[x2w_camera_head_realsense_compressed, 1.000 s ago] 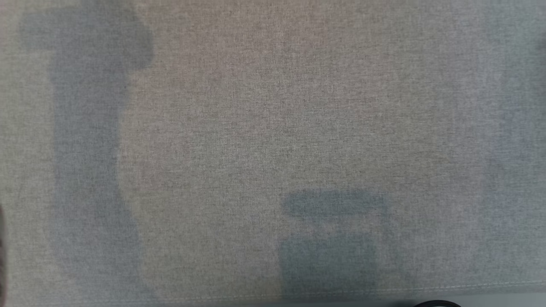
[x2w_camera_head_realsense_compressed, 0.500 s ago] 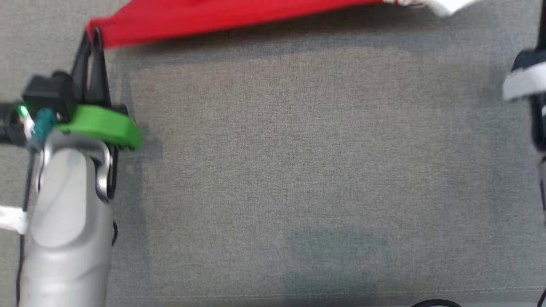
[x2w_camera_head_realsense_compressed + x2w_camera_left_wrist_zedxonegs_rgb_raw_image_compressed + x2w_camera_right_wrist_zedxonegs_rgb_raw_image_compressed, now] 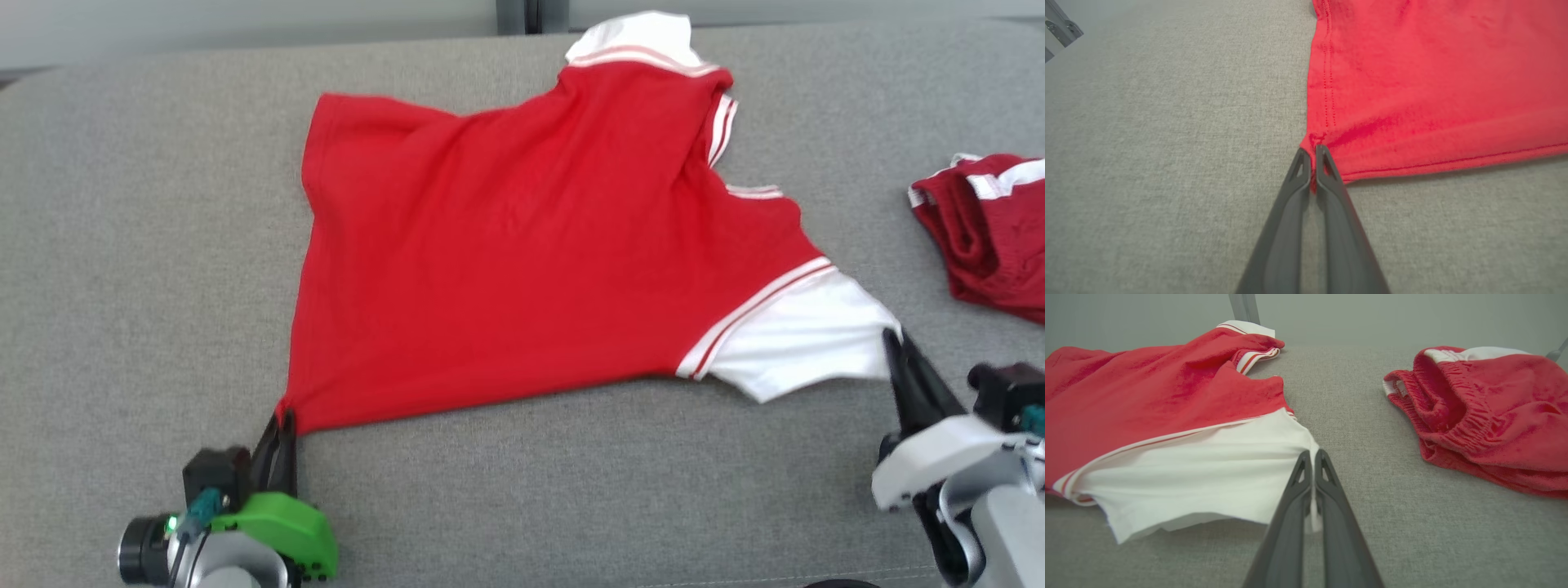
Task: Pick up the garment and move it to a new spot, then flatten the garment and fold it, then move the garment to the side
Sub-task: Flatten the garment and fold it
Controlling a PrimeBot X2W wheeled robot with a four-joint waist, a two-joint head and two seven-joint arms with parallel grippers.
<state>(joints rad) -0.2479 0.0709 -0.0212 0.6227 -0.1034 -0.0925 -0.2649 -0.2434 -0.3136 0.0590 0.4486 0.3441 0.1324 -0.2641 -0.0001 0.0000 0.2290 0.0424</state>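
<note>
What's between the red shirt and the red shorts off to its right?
Nothing: the stretch between the red shirt and the red shorts is bare grey surface. This shows in both the head view and the right wrist view.

Red shorts (image 3: pixel 992 237) cut by head view's right edge, left claw (image 3: pixel 283 416) wrist cropped at bottom

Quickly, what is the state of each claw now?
Left claw: closed on a hem corner of the red-and-white fabric shirt.
Right claw: closed on its white sleeve edge.
</note>
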